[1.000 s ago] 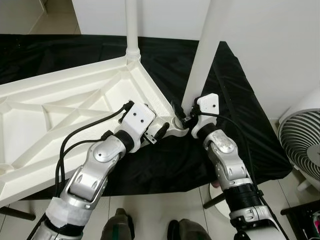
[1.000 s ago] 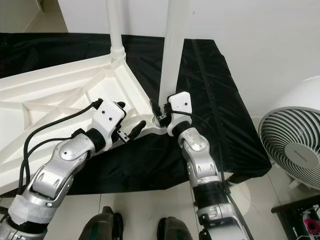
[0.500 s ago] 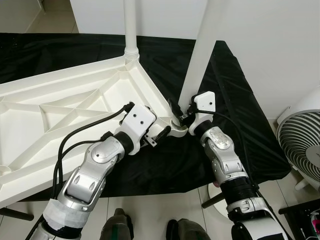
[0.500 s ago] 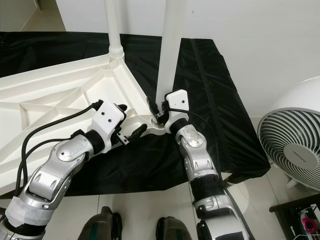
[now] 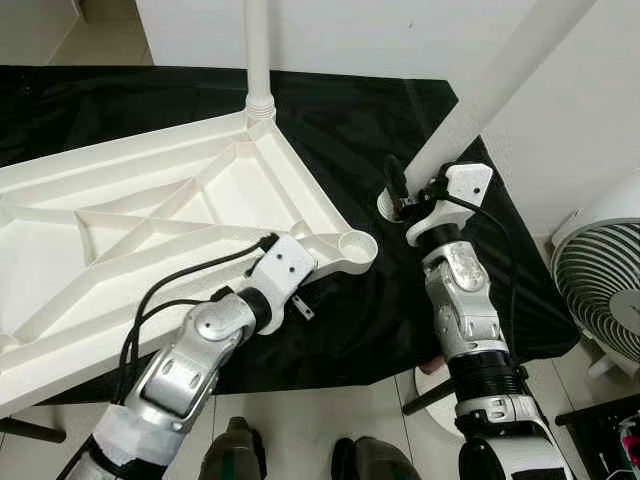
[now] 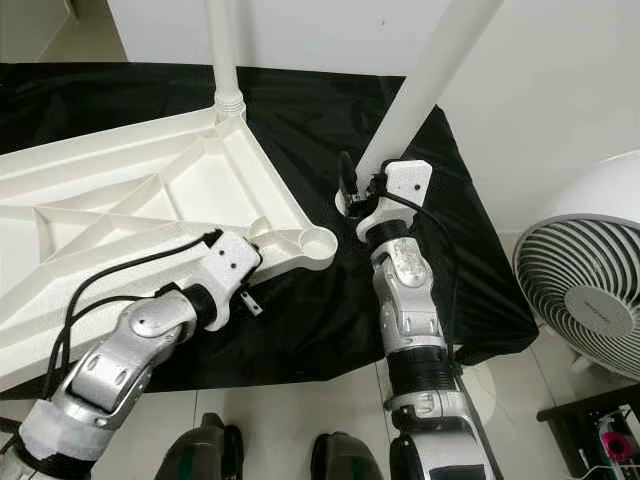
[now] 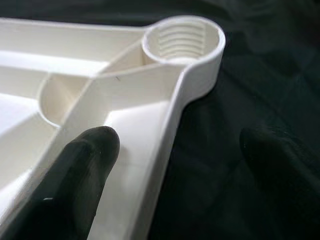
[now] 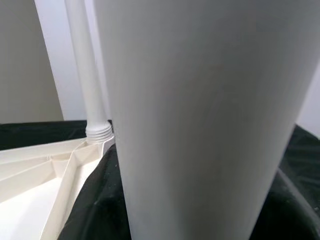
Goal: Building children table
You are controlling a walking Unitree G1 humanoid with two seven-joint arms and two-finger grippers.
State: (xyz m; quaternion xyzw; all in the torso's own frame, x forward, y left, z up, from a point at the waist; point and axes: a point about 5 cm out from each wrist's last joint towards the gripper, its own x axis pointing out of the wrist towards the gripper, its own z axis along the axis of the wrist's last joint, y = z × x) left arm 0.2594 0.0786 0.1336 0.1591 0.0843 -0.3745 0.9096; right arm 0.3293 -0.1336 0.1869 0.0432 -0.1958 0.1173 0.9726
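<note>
A black cloth [image 5: 330, 110] covers the work surface across the upper and middle part of the head views. On it, filling the left half, lies the white table top [image 5: 120, 230] upside down, its ribbed underside facing up. One white table leg [image 5: 259, 50] stands upright in the far corner socket at top centre. The near corner socket [image 5: 357, 244], a round threaded hole, sits open near the middle of the frame.

At upper right a second white leg [image 5: 490, 80] leans up and to the right, its lower end off the socket and over the cloth. The right gripper [image 5: 408, 200] is clamped on that lower end, just right of the socket.

The left gripper [image 7: 175, 165] sits low centre at the table top's near edge, jaws apart: one finger [image 7: 85, 170] is inside the white rim and the other is over the cloth.

A white fan [image 5: 600, 290] stands at the right edge on the floor.
</note>
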